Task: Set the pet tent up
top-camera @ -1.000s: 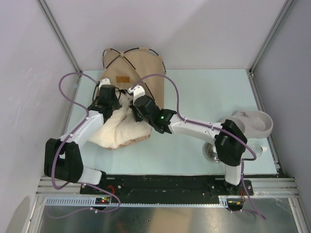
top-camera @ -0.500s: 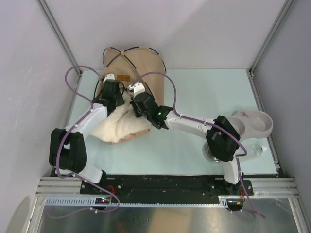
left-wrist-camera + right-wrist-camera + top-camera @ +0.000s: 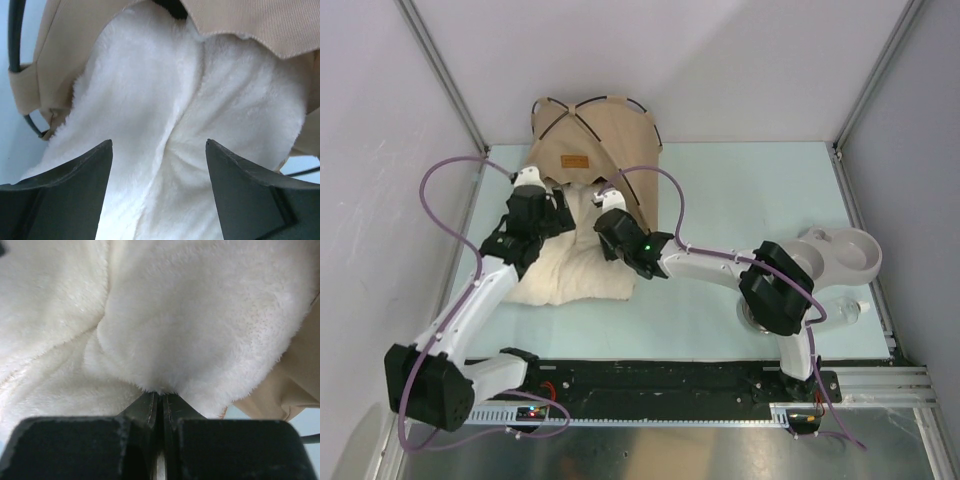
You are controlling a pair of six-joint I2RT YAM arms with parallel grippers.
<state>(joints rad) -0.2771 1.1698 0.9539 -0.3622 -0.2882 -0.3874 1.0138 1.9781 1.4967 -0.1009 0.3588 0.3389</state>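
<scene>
The tan pet tent (image 3: 590, 125) stands at the back left, with black poles and a small brown label. A fluffy cream pillow (image 3: 570, 275) lies in front of it, its far part at the tent's doorway. My left gripper (image 3: 552, 203) hovers over the pillow's left part, open and holding nothing. In the left wrist view the left gripper (image 3: 159, 142) frames the pillow (image 3: 165, 100) below tan tent fabric (image 3: 260, 25). My right gripper (image 3: 603, 213) is shut on the pillow's right part. In the right wrist view the right gripper (image 3: 160, 392) has its tips buried in the pillow's fur (image 3: 190, 315).
A white double pet bowl (image 3: 840, 255) sits at the right edge, with a small metal dish (image 3: 757, 315) near the right arm's base. White enclosure walls and metal corner posts close in the back and sides.
My left gripper has opened, let go of the pillow and risen a little. The pillow has settled flatter. The right gripper stays shut, shifted slightly.
</scene>
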